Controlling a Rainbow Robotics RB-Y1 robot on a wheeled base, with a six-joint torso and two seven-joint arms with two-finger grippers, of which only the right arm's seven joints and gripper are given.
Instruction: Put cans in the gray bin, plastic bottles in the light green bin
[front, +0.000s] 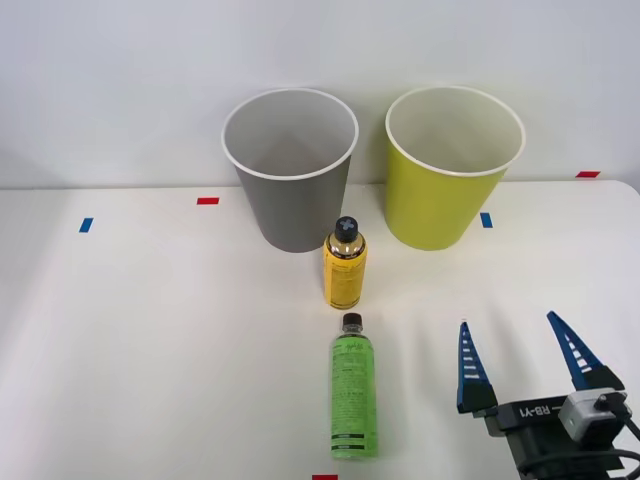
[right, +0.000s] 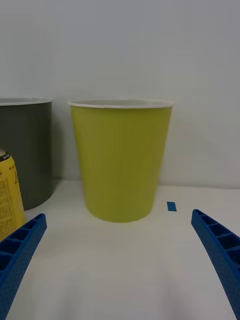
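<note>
Two tall round tapered bins are seen standing upright side by side at the far edge of the white tabletop (front: 150, 330), near the pale wall: the gray bin with a white rim (front: 290, 170) at about 12 o'clock from the tabletop's middle and the yellow-green bin with a white rim (front: 453, 165) at about 1 o'clock. They are set apart, not touching, and both pale insides are seen bare.

A yellow bottle-shaped can with a dark cap (front: 344, 265) is found upright just in front of the gray bin, at its 5 o'clock. Directly nearer the robot, at 6 o'clock from that yellow can, a slim bright green plastic bottle with a small black cap (front: 353, 385) is laid flat on the tabletop, its cap pointed toward the bins and its label with dark print turned upward. A small gap is left between the two.

The right gripper (front: 522, 355) is held well above the tabletop at 3 o'clock from the green bottle, well apart from it, with its blue ribbed fingers (front: 470, 365) spread wide and nothing between them. From the wrist camera, the yellow-green bin (right: 121, 160) is faced squarely, with the gray bin (right: 25, 150) and the yellow can (right: 10, 195) at one edge.

Small blue and red tape marks (front: 207, 201) are scattered on the tabletop.
</note>
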